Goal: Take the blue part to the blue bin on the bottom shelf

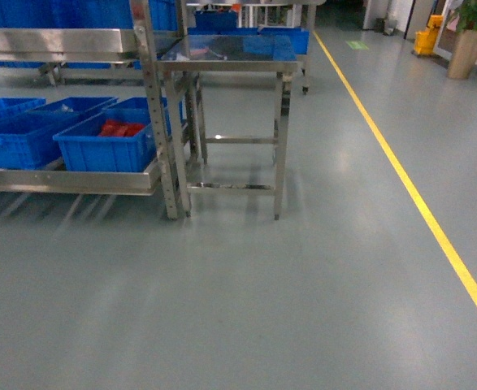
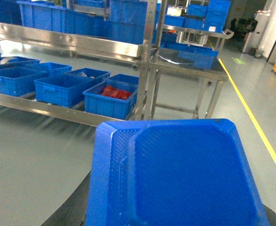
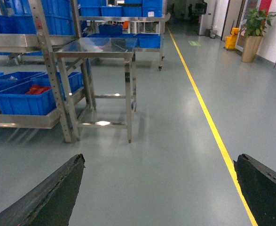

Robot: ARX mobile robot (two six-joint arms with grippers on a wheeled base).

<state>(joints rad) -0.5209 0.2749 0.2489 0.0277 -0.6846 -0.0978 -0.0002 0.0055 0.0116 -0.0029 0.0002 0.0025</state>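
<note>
The blue part [image 2: 185, 169], a broad blue plastic piece with a raised rim, fills the lower half of the left wrist view. My left gripper [image 2: 175, 209] is shut on it, and only dark finger edges [image 2: 74, 209] show beside it. Ahead on the left, the bottom shelf [image 1: 67, 180] carries several blue bins [image 1: 19, 138]. The nearest bin [image 1: 108, 146], also seen as the bin [image 2: 112, 99], holds red parts. My right gripper [image 3: 159, 188] is open over bare floor with nothing between its fingers [image 3: 58, 188]. Neither gripper shows in the head view.
A steel table [image 1: 230, 53] stands right of the rack's upright post [image 1: 161, 122]. An upper rack level [image 1: 51, 41] overhangs the bins. A yellow floor line [image 1: 417, 195] runs along the right. A potted plant [image 1: 470, 36] and a yellow mop bucket [image 1: 425, 41] stand far right.
</note>
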